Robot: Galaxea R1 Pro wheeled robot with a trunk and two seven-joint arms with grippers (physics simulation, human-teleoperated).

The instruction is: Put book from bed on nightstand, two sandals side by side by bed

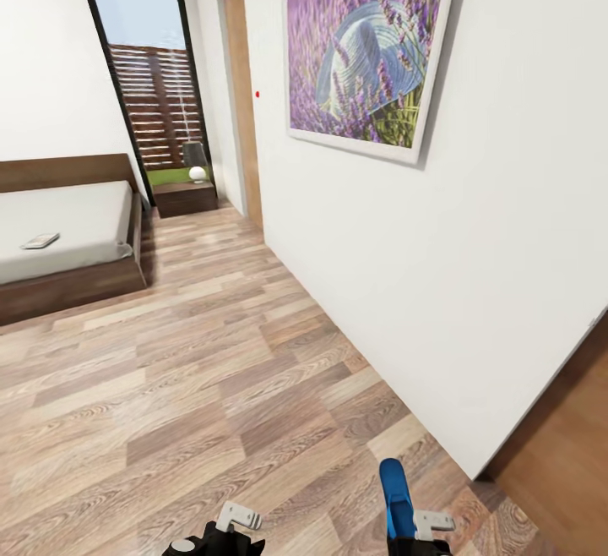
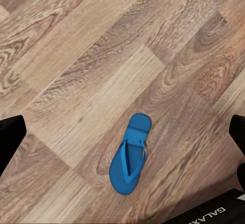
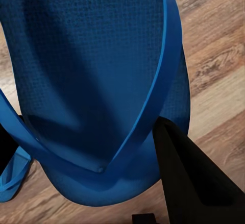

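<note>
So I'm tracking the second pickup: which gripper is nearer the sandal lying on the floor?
Left, as far as I can judge. The left gripper hangs open directly above the sandal on the floor. The right gripper is shut on the other sandal, off to one side.

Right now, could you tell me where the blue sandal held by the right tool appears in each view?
Head view: the bright blue flip-flop sandal stands at the bottom edge, in the right tool.
Right wrist view: it spans most of the picture.
Left wrist view: the second blue sandal, lying flat.
Shared landmark: the light-brown wood-plank floor.
</note>
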